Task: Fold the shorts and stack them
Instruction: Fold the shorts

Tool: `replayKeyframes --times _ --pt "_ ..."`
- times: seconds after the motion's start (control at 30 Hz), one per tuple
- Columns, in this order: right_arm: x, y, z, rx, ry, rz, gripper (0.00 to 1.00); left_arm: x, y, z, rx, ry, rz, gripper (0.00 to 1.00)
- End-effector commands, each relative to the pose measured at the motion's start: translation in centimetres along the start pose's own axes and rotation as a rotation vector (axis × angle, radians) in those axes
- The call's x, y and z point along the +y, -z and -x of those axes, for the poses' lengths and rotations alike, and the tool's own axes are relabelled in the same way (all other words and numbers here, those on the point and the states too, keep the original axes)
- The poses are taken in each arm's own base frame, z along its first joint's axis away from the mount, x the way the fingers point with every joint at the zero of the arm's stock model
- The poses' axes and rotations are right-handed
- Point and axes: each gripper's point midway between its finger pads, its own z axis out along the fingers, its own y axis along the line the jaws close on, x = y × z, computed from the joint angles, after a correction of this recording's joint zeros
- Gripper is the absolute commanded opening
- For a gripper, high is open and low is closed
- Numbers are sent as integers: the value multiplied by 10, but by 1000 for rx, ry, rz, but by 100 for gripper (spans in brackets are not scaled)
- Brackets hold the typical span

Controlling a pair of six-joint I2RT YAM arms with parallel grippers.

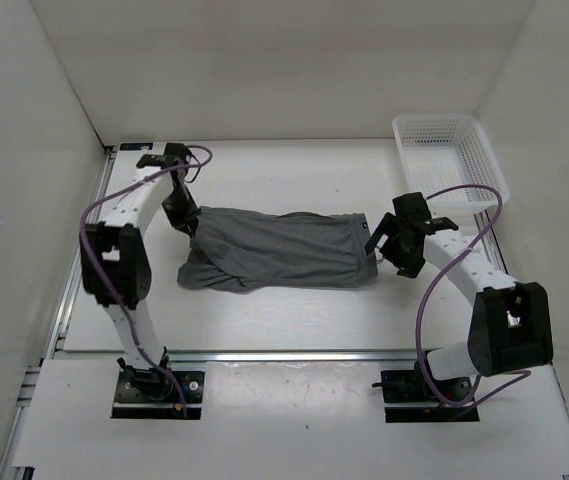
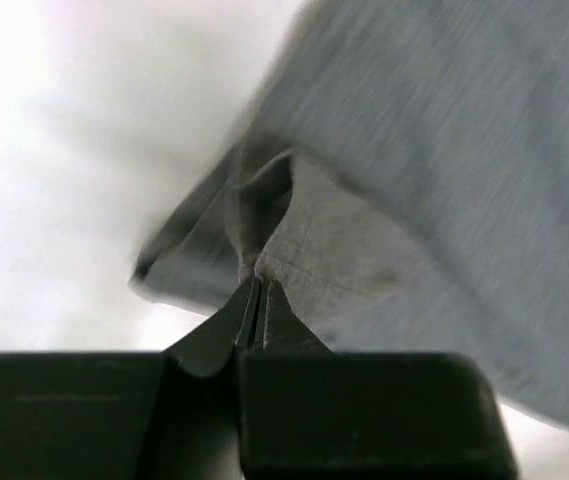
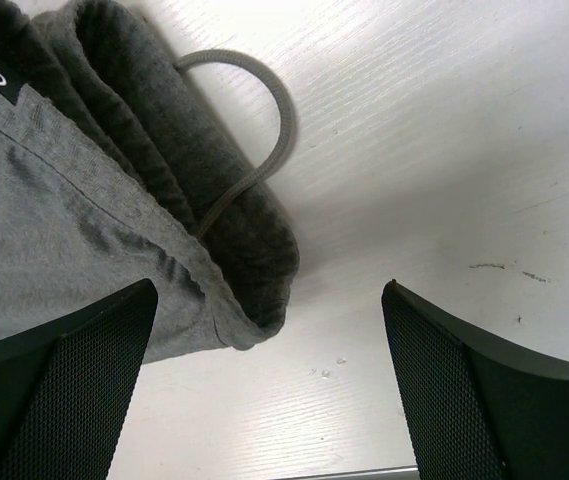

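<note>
The grey shorts lie stretched left to right across the middle of the table, waistband at the right end. My left gripper is shut on the fabric at the shorts' left end; in the left wrist view the closed fingertips pinch a fold of the cloth, which hangs lifted above the table. My right gripper is open beside the waistband end; in the right wrist view the waistband and its drawstring loop lie between and beyond the spread fingers, touching neither.
A white plastic mesh basket stands at the back right corner. White walls enclose the table on the left, back and right. A metal rail runs along the near edge by the arm bases.
</note>
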Motion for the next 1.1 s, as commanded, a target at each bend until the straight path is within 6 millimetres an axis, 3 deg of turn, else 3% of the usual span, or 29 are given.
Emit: replayKeyframes --times 0.0,0.07,0.1,0.13,0.17,0.2,0.27,0.33,0.5,0.67,0.77,0.8,0.93,1.03,1.07 --pt "1 11 12 -48 13 5 97 27 30 -24 -65 6 12 10" --pt "0 11 13 -55 13 -2 97 40 30 -44 -57 19 17 10" --pt "0 11 13 -55 13 -2 97 54 17 -67 0 21 56 19" --pt "-3 10 10 -48 13 -8 97 57 13 -74 6 33 60 26" --pt "-3 10 10 -48 23 -8 97 60 11 -79 1 43 57 26" --pt "-4 9 12 -54 23 -15 97 69 3 -90 28 58 78 37" --pt "-4 9 12 -54 23 -15 97 79 -3 -92 35 77 101 58" --pt "-5 9 12 -54 32 -15 97 87 -4 -87 35 112 108 58" --pt "-5 12 13 -61 49 -10 97 77 23 -67 -34 130 62 58" --pt "-2 13 7 -41 50 16 99 51 41 -51 -102 94 13 61" --pt "-5 12 4 -34 51 10 99 39 30 -42 -101 52 64 64" --pt "-5 12 4 -34 51 10 99 44 26 -37 -110 49 109 71" --pt "-3 12 2 -21 72 24 100 34 1 -37 -51 23 164 74" --pt "7 12 -7 39 100 79 100 24 -8 -37 -40 13 147 72" --pt "11 12 -8 53 112 98 100 24 -14 -39 -19 -1 151 68"
